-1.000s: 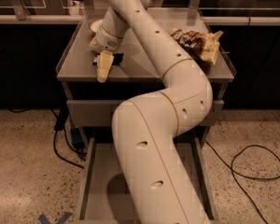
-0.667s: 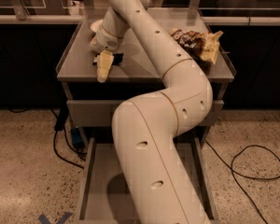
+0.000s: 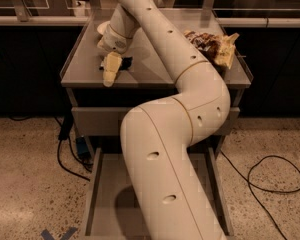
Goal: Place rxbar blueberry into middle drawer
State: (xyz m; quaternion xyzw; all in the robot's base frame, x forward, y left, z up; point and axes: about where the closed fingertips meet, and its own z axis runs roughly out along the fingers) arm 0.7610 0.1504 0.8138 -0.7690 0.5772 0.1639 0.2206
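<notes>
The rxbar blueberry (image 3: 125,62) is a small dark bar lying flat on the cabinet top (image 3: 155,69), near its front left. My gripper (image 3: 110,72) points down right over the bar's left part and hides its middle; dark wrapper shows on both sides of it. Below the cabinet top, a drawer (image 3: 101,184) is pulled out toward the camera. My arm's big cream links cross in front of it and hide much of its inside.
A crinkled brown-and-yellow chip bag (image 3: 213,46) lies at the right of the cabinet top. A white bowl (image 3: 103,28) sits behind my wrist at the back left. Black cables (image 3: 270,176) run over the speckled floor on both sides.
</notes>
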